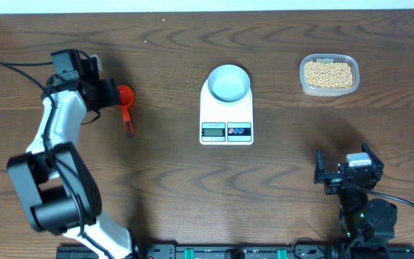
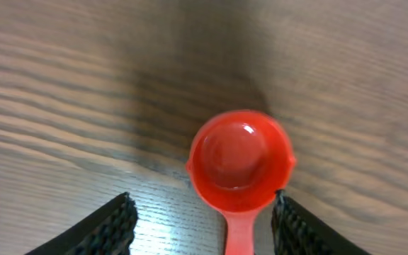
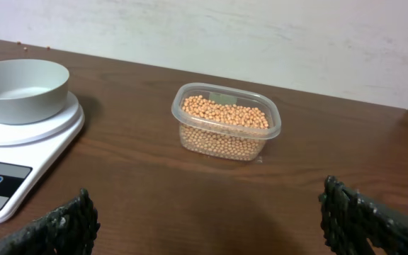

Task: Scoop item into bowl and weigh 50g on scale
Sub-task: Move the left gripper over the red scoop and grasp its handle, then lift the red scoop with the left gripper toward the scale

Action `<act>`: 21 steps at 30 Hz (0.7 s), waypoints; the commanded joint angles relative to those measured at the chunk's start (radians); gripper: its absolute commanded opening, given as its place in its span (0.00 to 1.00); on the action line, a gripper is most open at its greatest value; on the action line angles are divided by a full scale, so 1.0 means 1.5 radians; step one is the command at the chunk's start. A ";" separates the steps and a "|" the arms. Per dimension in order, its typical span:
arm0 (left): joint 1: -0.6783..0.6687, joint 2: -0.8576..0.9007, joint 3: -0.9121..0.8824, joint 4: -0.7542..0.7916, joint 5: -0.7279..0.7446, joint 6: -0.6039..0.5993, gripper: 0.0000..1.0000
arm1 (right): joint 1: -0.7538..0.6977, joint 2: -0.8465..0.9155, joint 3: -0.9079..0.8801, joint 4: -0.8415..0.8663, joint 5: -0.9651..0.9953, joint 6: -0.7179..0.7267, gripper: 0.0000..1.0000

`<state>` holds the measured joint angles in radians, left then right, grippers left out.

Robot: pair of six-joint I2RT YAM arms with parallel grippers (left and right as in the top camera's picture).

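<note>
The red scoop (image 2: 241,157) loses its handle at the bottom edge of the left wrist view. From overhead, the left gripper (image 1: 112,94) partly covers the cup. Its jaws stand apart on each side of the handle. The right gripper (image 3: 214,227), also spread wide, is raised and faces the soybeans (image 3: 224,122) in their clear tub (image 3: 272,132). The bowl (image 1: 228,83) stands empty on the scale (image 1: 226,119).

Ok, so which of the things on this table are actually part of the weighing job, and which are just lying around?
Part of the job:
beans in the clear tub
bowl, sitting on the scale
red scoop, framed by the open left gripper

Just lying about:
tiny specks near the wall, too small to identify
right gripper, open, holding nothing
</note>
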<state>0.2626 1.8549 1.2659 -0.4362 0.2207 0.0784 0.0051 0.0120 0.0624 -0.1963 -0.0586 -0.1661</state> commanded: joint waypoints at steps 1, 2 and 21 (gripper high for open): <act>-0.001 0.034 0.008 0.010 0.003 0.002 0.58 | 0.006 -0.004 -0.003 0.001 0.002 -0.005 0.99; -0.001 0.041 0.008 0.014 0.003 0.002 0.58 | 0.006 -0.004 -0.003 0.001 0.002 -0.005 0.99; -0.003 0.117 0.008 0.087 0.003 -0.009 0.34 | 0.006 -0.004 -0.003 0.001 0.002 -0.005 0.99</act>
<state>0.2600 2.0182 1.2663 -0.3180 0.2234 0.0723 0.0051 0.0120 0.0624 -0.1963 -0.0586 -0.1661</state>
